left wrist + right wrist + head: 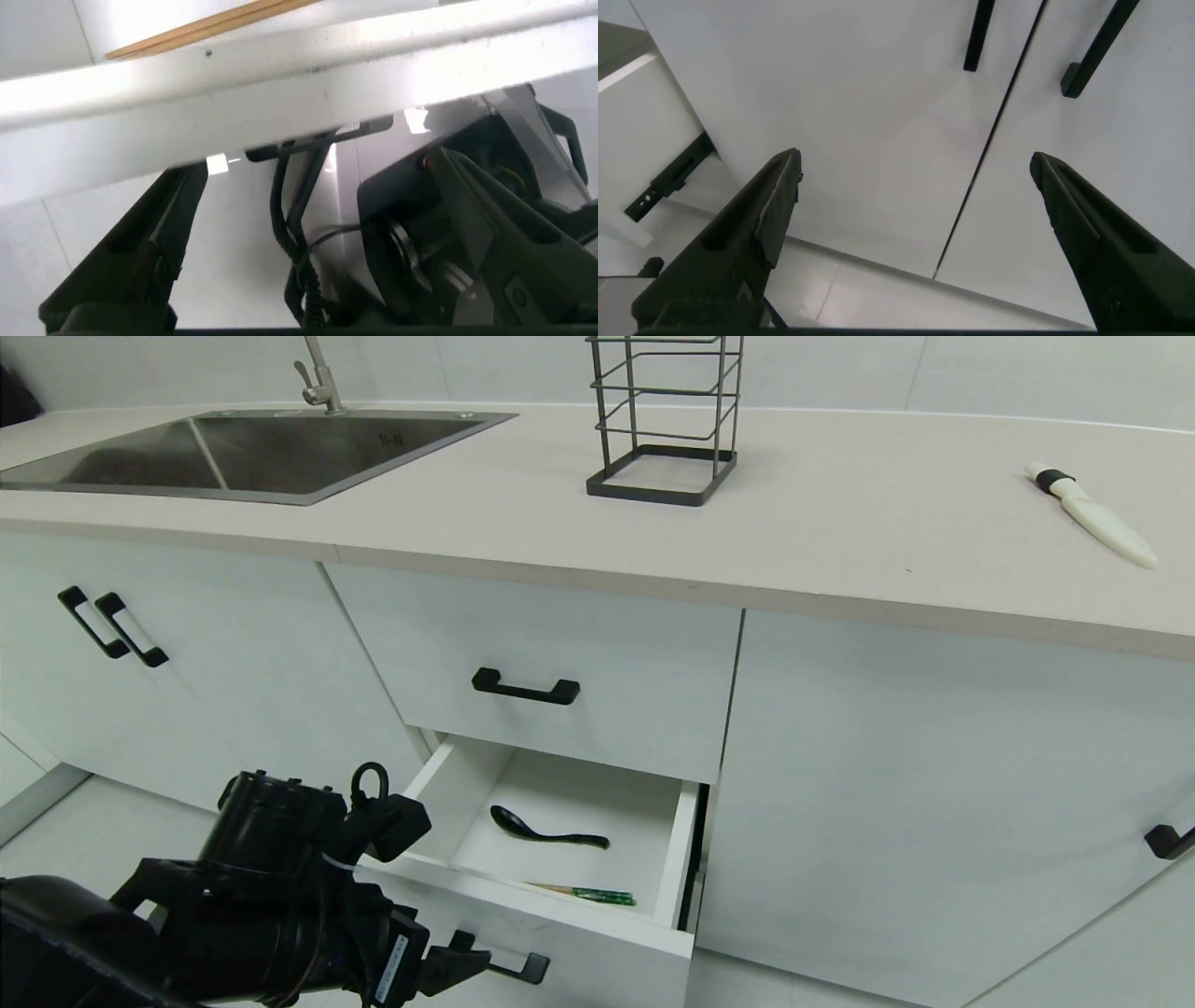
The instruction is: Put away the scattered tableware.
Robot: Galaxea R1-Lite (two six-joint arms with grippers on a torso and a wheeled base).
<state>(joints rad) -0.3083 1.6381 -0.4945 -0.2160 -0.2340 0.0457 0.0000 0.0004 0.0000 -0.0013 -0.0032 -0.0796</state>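
A steel sink (308, 448) (faucet (320, 383) behind it) sits in the beige countertop (840, 523) above white cabinet doors (934, 803).

Light was bright and soft all over, seemingly from overhead: the worktop (887, 495) looked evenly lit with barely a shadow under the wire rack (644, 495). The sink (140, 453) basin went darker, and the open drawer (677, 840) sat in mild shade below the worktop's front edge. The worktop's back edge bowed slightly toward the corners, and in the left wrist view two small glare spots (217, 164) flared on the floor while the left gripper (316, 166) read near-black.
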